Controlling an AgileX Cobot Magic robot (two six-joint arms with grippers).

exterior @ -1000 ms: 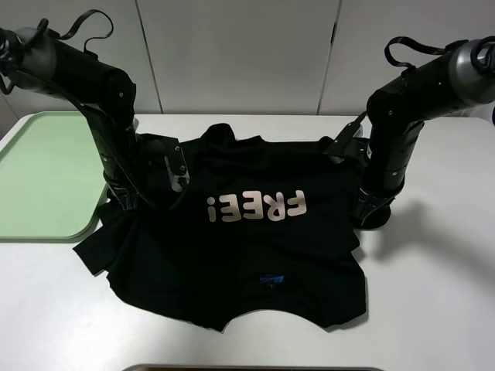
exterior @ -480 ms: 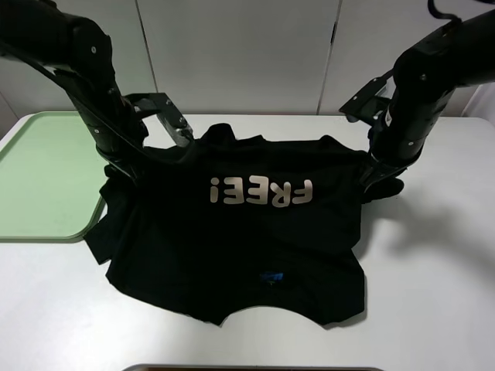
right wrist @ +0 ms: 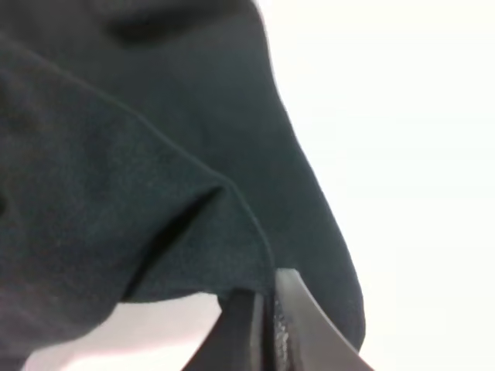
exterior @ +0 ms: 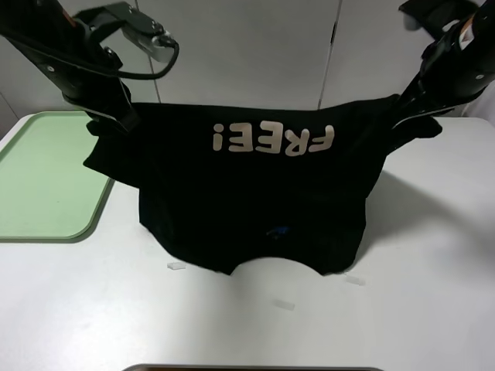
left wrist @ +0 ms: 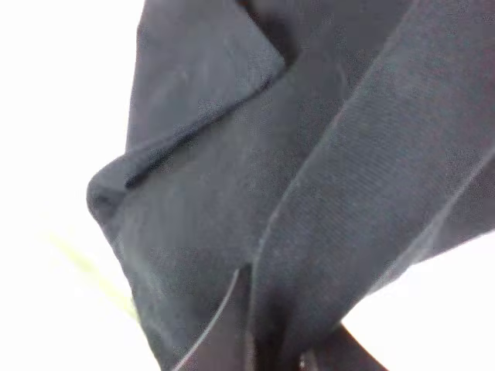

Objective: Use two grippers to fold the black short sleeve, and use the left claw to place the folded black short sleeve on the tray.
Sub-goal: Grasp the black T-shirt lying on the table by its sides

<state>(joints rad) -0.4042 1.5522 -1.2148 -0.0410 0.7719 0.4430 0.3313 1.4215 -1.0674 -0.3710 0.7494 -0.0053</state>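
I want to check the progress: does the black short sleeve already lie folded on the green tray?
No, the black short sleeve hangs unfolded in the air above the table, not laid on the tray.

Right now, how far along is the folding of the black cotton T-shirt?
Done: the left gripper and right gripper are shut on the upper corners of the black cotton T-shirt. In hand: it hangs spread between them, unfolded. Left: the fold, then placing it on the pale green rectangular plastic tray.

High view overlooks table (exterior: 433, 309); wrist views hug shirt (exterior: 255, 193) (shared).
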